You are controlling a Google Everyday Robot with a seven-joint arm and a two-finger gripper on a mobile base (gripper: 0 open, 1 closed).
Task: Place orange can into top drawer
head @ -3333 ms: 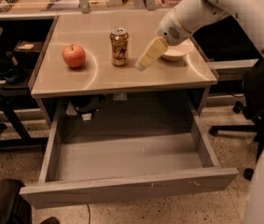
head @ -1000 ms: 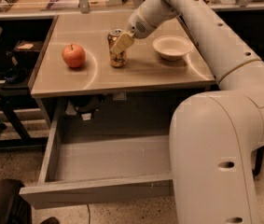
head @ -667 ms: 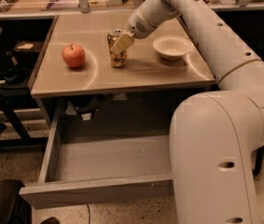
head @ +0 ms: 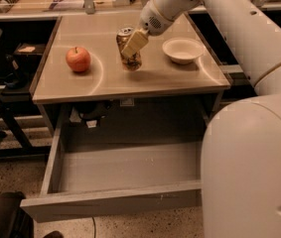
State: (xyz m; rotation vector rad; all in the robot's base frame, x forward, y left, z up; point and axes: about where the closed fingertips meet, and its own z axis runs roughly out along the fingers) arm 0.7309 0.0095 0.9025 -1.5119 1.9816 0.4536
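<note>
The orange can (head: 130, 58) is held just above the beige tabletop, near its middle, and leans slightly. My gripper (head: 134, 42) comes in from the upper right and is closed around the can's upper half, with one cream finger (head: 135, 42) across its front. The top drawer (head: 130, 168) is pulled out below the tabletop. Its grey floor is bare, and its long front panel (head: 110, 202) is nearest the camera.
A red apple (head: 78, 59) sits on the left of the tabletop (head: 105, 83). A cream bowl (head: 183, 50) sits to the right of the can. My white arm fills the right side of the view. A dark chair and desk stand at the left.
My gripper moved left from beside the bowl to the can and closed on it. In the last second the can has tipped slightly, and the gripper has moved with it.
</note>
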